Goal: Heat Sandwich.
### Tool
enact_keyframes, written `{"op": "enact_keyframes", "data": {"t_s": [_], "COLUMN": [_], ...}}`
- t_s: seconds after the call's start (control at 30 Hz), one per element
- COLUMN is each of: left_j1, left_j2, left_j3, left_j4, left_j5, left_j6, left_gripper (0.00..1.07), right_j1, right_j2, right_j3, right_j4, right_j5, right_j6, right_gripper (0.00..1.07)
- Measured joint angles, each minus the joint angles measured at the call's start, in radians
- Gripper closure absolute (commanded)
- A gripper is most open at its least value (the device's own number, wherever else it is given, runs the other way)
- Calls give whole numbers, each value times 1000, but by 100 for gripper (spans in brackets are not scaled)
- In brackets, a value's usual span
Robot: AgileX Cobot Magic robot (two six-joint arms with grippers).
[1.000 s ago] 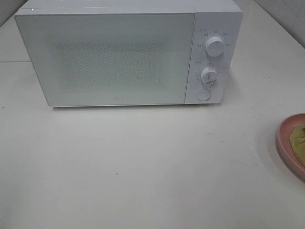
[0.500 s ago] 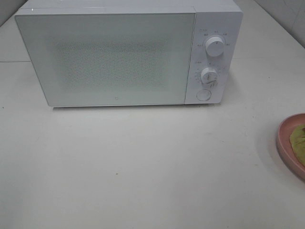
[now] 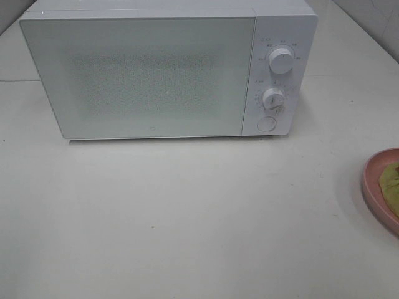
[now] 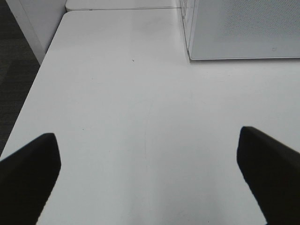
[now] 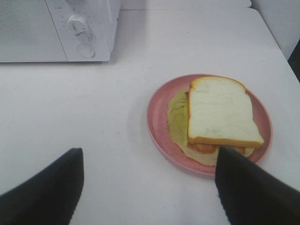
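Sandwich (image 5: 220, 115), white bread slice over filling and a yellowish-green layer, lies on the pink plate (image 5: 157, 112) on the white table (image 3: 187, 212), right of the closed white microwave (image 3: 143, 75) and well apart from it. Right tool (image 5: 149, 180) hovers near the plate, jaws wide, empty. Left tool (image 4: 150, 176) wide open over bare table, holding nothing.

White desk (image 3: 187, 212), matte, a few faint specks and scuffs on the surface. Two things sit directly on it: white microwave (image 3: 168, 68) toward the back, door closed, two dials and a round button on its right panel; pink plate (image 3: 377, 187) at the right edge of the high view, partly cut off by the frame, well apart from the microwave. In the right wrist view the plate (image 5: 159, 117) lies flat.
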Motion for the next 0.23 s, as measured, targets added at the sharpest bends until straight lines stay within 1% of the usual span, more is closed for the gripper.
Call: {"op": "enact_keyframes", "data": {"t_s": [0.23], "left_j1": [0], "left_j2": [0], "left_j3": [0], "left_j4": [0], "left_j5": [0], "left_j6": [0], "left_gripper": [9], "right_j1": [0], "right_j2": [0], "right_j3": [0], "right_j4": [0], "right_j5": [1], "right_j6": [0], "right_gripper": [33]}}
